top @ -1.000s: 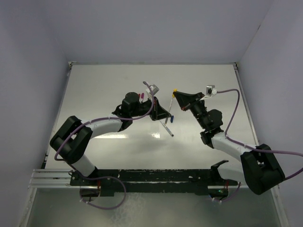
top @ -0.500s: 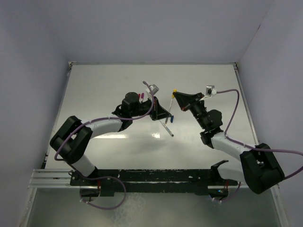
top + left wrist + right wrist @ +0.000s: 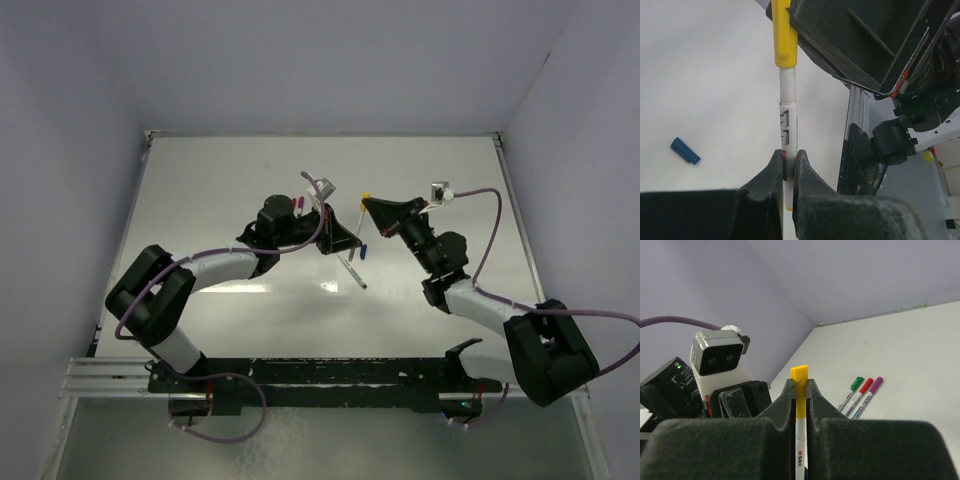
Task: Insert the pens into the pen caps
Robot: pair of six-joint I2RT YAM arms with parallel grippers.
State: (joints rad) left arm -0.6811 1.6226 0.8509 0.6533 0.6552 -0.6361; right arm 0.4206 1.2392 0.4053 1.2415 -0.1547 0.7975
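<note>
Above mid-table, the left gripper (image 3: 788,161) is clamped on a white pen (image 3: 788,110), and the right gripper (image 3: 800,386) is clamped on the yellow cap (image 3: 784,35) partly on that pen's end. A blue cap (image 3: 685,151) lies loose on the table (image 3: 715,90); three capped pens (image 3: 860,396) lie side by side.

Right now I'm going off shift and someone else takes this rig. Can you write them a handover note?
Left end effector: shut on the held pen, low on its shaft.
Right end effector: shut on the yellow cap, which is on the top end of that pen. It is not fully seated yet.
Done: three capped pens (green, red, purple) lie side by side on the table.
Left: finish the yellow cap, then join the blue cap and the loose pen, both lying on the table.
</note>
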